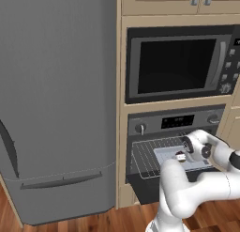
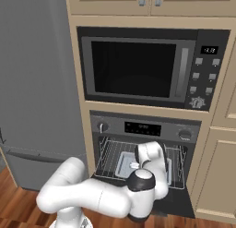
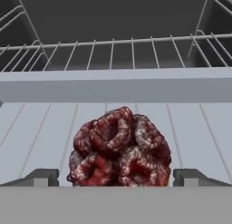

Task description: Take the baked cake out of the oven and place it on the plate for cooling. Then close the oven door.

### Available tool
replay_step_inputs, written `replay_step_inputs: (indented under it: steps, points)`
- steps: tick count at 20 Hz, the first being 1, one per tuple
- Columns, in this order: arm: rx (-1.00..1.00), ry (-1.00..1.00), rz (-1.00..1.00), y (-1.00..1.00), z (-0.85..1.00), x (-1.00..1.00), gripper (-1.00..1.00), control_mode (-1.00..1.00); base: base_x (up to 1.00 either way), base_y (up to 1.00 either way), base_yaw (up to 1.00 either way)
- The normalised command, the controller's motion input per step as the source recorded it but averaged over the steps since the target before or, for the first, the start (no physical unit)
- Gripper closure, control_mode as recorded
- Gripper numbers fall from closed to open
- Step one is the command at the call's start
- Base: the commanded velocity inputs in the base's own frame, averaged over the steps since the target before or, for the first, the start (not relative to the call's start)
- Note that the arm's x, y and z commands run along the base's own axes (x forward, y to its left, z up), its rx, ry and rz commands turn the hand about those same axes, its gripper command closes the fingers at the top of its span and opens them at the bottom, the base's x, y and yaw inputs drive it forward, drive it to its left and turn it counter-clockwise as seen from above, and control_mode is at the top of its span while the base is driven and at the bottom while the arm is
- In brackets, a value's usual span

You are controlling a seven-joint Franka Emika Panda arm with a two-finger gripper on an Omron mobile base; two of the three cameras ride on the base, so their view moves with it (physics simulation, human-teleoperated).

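Fridge panelling in flat grey (image 1: 56, 99) stands at our left, then the black-and-steel built-in oven (image 1: 176, 121), where our tool (image 3: 116, 177) gapes released around the small dark reddish-brown cake (image 3: 120, 148) on the pale grey tray (image 3: 190, 87) inside.

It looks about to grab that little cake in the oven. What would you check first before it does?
1. Oven door down and out of the way: ok.
2. Hand open wide: ok.
3. Baked cake centred between the fingers: ok.
4. Cake sitting on the grey tray, on the pulled-out rack: ok.
5. Fingers far enough forward to close on the cake: cannot tell.
6. Plate ready for the drop-off: cannot tell.
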Motion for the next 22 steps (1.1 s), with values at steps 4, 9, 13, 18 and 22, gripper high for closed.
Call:
replay_step_inputs:
  steps: [4,9,13,18,22]
  points:
    - [0.00,0.00,0.00,0.00,-0.05,0.08,-1.00,-1.00,0.00,0.00,0.00]
    - [0.00,0.00,0.00,0.00,-0.11,0.11,-1.00,-1.00,0.00,0.00,0.00]
    - [0.00,0.00,0.00,0.00,-0.10,0.16,-1.00,-1.00,0.00,0.00,0.00]
    - [0.00,0.00,0.00,0.00,-0.17,0.08,-1.00,-1.00,0.00,0.00,0.00]
    - [0.00,0.00,0.00,0.00,-0.25,0.04,-1.00,-1.00,0.00,0.00,0.00]
